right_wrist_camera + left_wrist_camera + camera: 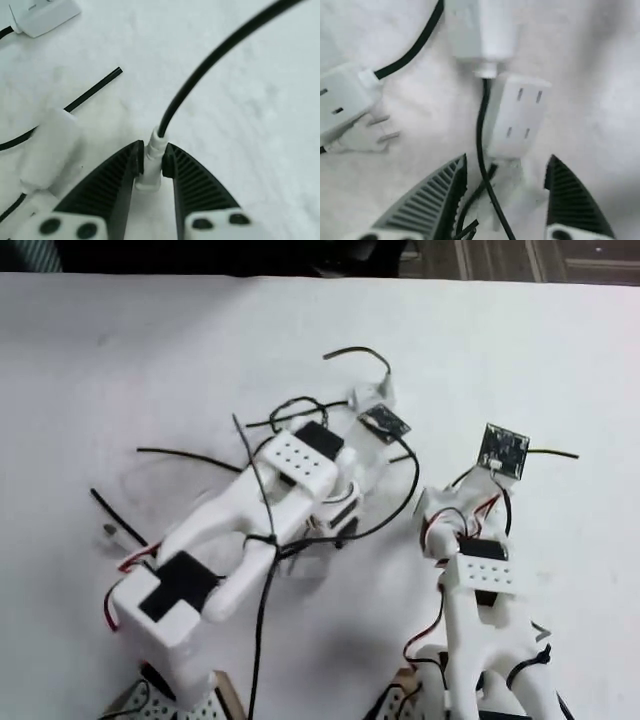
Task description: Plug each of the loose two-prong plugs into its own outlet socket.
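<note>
My left gripper (507, 160) is open, its dark ribbed fingers (437, 197) on either side of a white outlet block (516, 117) with two pairs of slots; a black cable (481, 125) runs across it. Another outlet (340, 97) lies beside a loose white two-prong plug (367, 137). Beyond the block sits a further white outlet block (482, 30). My right gripper (152, 150) is shut on a white plug (150, 167) whose black cable (210, 65) runs away over the table. In the high view, the left arm (290, 465) stretches to mid-table, the right arm (480, 580) beside it.
A white block (50, 147) lies close to the right gripper, and a white outlet (42, 12) farther off. Loose black cable ends (180, 455) trail over the white table (120, 360) left of the arms. A small white outlet (368, 396) sits beyond the left arm.
</note>
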Available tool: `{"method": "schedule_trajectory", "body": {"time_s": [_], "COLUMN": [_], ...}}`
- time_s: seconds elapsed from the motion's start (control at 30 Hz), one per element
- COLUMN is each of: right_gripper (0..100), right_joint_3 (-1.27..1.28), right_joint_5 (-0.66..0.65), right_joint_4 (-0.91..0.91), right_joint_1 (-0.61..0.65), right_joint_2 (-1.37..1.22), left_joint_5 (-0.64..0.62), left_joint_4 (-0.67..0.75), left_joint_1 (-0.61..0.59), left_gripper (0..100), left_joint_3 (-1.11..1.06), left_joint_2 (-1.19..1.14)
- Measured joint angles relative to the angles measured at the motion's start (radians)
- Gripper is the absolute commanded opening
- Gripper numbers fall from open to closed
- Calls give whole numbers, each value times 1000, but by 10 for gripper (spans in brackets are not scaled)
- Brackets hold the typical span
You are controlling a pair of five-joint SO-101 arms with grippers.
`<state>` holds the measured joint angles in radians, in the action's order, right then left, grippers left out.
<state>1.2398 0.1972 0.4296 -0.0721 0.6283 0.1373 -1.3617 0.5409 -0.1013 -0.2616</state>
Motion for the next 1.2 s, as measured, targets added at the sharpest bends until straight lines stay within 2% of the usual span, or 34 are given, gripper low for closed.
{"method": "schedule_trajectory", "body": {"time_s": [0.17, 0.33, 0.53, 0.8, 0.97, 1.2], "right_gripper": [17, 17, 17, 17, 17, 17], "right_joint_3": [0, 0, 0, 37, 138, 175], "right_joint_5": [-91, -175, -319, -351, -351, -351], "right_joint_4": [0, 0, 83, 186, 41, -110], "right_joint_1": [0, 0, 75, 255, 339, 430], "right_joint_2": [0, 12, 176, 393, 400, 330], "left_joint_5": [0, 52, 121, 241, 288, 292], "left_joint_4": [0, -2, 3, 149, 252, 393], "left_joint_1": [0, -29, -213, -502, -617, -638], "left_gripper": [328, 328, 328, 330, 329, 329], "left_joint_3": [-68, -149, -333, -654, -778, -908], "left_joint_2": [63, 206, 485, 750, 769, 769]}}
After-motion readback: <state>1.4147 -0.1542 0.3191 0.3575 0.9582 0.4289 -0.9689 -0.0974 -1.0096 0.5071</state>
